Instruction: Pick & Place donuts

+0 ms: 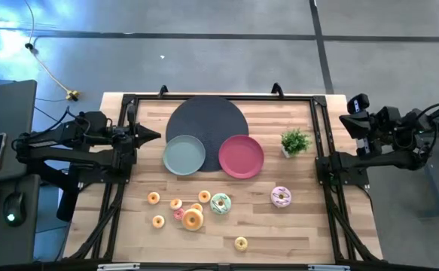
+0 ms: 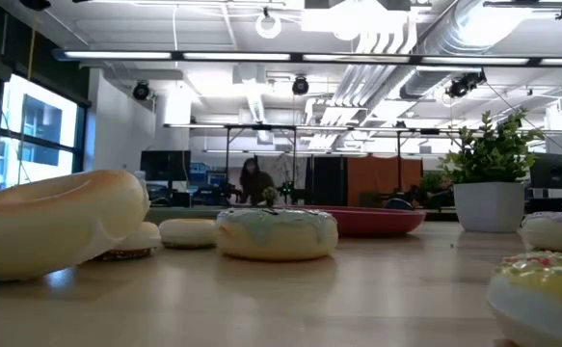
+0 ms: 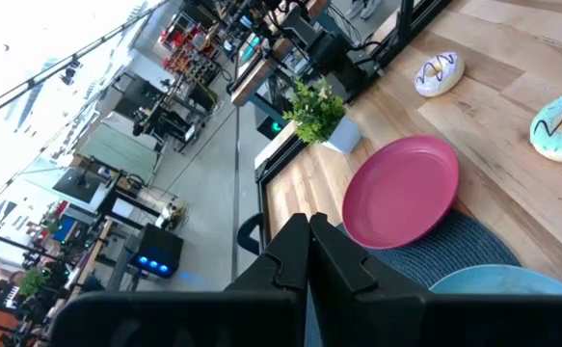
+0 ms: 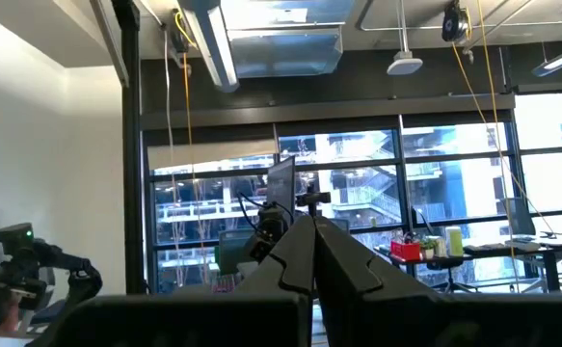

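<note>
The donuts lie on the near half of the wooden table: a white-iced one (image 1: 281, 197), a mint-iced one (image 1: 220, 203), a larger orange one (image 1: 193, 219) leaning on a small pink one, and several tiny ones around (image 1: 175, 203), with one apart (image 1: 241, 243). The low view shows the orange donut (image 2: 49, 222) and the mint one (image 2: 276, 231) close up. My left gripper (image 1: 153, 135) (image 3: 309, 241) is shut, above the table's left side beside the grey-green plate (image 1: 184, 155). My right gripper (image 1: 349, 124) (image 4: 311, 236) is shut, at the table's right edge, far from the donuts.
A pink plate (image 1: 241, 156) and the grey-green plate rest on a dark round mat (image 1: 206, 126) at the table's far middle. A small potted plant (image 1: 295, 141) stands right of the pink plate. A black frame (image 1: 321, 162) runs along the table's sides.
</note>
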`<state>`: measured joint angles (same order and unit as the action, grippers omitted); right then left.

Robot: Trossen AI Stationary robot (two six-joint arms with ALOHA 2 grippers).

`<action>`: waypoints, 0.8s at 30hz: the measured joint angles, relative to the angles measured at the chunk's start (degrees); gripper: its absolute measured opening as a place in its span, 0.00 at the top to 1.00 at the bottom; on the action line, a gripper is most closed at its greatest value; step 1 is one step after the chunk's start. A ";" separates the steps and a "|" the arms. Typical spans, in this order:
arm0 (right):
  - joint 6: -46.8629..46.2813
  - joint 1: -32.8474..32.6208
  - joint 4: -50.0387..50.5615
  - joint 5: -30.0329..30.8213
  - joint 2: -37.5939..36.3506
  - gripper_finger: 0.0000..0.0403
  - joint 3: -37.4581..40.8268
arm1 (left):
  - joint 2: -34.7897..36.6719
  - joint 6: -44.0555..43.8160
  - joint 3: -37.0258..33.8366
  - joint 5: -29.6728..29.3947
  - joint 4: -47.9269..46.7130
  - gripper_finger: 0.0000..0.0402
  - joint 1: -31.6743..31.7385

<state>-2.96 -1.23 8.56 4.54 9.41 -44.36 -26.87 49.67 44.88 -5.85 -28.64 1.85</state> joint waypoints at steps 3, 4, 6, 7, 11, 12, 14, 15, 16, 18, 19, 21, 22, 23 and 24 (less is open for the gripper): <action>0.00 0.00 0.00 0.00 0.00 1.00 -0.01 | 0.00 0.01 -0.02 0.01 1.17 1.00 0.01; 0.00 0.00 0.00 -0.01 0.00 1.00 -0.02 | 0.00 0.00 -0.01 0.02 1.97 1.00 0.02; 0.00 0.00 0.00 0.02 0.00 1.00 0.00 | 0.02 0.00 -0.01 0.02 2.32 1.00 0.02; 0.07 0.01 0.00 0.02 0.00 1.00 -0.01 | 0.02 -0.01 0.01 0.21 2.45 1.00 0.02; 5.36 0.01 -1.63 3.87 0.02 1.00 0.01 | -0.76 -3.41 0.01 0.52 5.62 1.00 0.00; 5.61 0.00 -2.53 5.74 0.00 1.00 0.01 | -1.23 -4.90 0.01 0.88 7.46 1.00 0.00; 3.97 0.00 -5.47 7.63 0.02 1.00 0.01 | -2.02 -8.93 0.01 2.27 10.46 1.00 0.02; 2.32 0.00 -6.96 8.51 0.02 1.00 0.01 | -2.70 -11.02 0.01 3.64 11.81 1.00 0.02; 0.79 0.00 -8.63 10.23 0.01 1.00 0.01 | -3.54 -12.68 0.01 5.39 13.29 1.00 0.01; -2.27 0.01 -12.56 14.76 0.02 1.00 0.01 | -4.94 -14.00 0.01 9.82 15.83 1.00 0.02; -3.86 0.01 -14.61 16.72 0.02 1.00 0.01 | -5.59 -13.95 0.01 11.35 17.36 1.00 0.00; -6.15 0.01 -17.02 19.56 -0.05 1.00 -0.02 | -7.45 -14.25 0.01 12.87 20.70 1.00 -0.02; -6.24 0.00 -17.81 20.76 -0.09 1.00 -0.02 | -8.37 -15.28 0.01 13.00 21.55 1.00 -0.02; -6.05 0.02 -18.83 21.72 -0.09 1.00 0.01 | -9.28 -16.96 0.01 12.53 22.17 1.00 -0.02; -6.05 0.02 -20.42 22.09 -0.09 1.00 0.01 | -10.25 -18.67 0.01 11.25 22.54 1.00 -0.01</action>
<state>-9.02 -1.21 -11.86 26.63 9.32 -44.36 -37.13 31.00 44.88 5.41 -6.10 1.84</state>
